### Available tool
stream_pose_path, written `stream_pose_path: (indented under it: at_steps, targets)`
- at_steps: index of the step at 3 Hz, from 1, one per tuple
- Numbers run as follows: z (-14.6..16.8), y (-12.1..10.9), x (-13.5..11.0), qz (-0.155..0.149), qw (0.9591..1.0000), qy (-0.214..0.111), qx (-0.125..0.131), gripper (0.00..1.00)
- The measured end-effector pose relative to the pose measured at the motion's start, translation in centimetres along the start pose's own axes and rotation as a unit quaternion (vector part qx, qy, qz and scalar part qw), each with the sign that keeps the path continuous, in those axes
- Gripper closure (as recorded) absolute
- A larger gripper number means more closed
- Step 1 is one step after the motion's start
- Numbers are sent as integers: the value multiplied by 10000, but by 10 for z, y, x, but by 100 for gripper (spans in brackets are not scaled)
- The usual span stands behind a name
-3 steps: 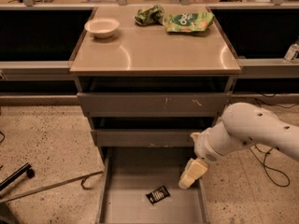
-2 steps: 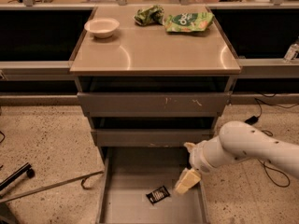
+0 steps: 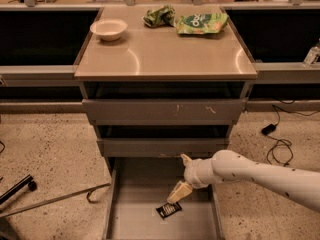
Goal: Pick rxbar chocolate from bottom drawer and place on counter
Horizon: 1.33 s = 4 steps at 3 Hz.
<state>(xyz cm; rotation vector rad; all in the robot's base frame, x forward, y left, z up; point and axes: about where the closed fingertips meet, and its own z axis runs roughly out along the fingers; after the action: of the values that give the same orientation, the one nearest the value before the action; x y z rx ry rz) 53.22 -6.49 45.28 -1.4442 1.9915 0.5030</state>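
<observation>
The rxbar chocolate (image 3: 169,210), a small black-wrapped bar with white lettering, lies flat on the grey floor of the open bottom drawer (image 3: 135,219). My gripper (image 3: 178,193) hangs inside the drawer, just above and to the right of the bar, its tan fingers pointing down at it. The white arm comes in from the right. The counter (image 3: 165,54) is the shiny beige top of the cabinet, above the drawers.
On the counter stand a white bowl (image 3: 108,29) at the back left and two green snack bags (image 3: 201,23) at the back right. Two shallower drawers (image 3: 162,111) are partly pulled out above. A metal rod (image 3: 60,199) lies on the floor at the left; cables (image 3: 277,144) lie at the right.
The arm has moved left and down into the bottom drawer, bringing the gripper from the drawer's right side to just above the bar. The bar has not moved.
</observation>
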Motion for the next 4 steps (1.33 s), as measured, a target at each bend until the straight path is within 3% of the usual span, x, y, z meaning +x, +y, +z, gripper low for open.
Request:
stream_pose_path:
  at_steps: [1,2,3,4]
  targets:
    - [0,0,0,1,10000,0,-1,0]
    - [11,0,18,77,10000,-10,-63,0]
    - [30,-3,59,209,9994,-118,-258,0]
    - [63,-7,114,367,9979,-218,-479,0]
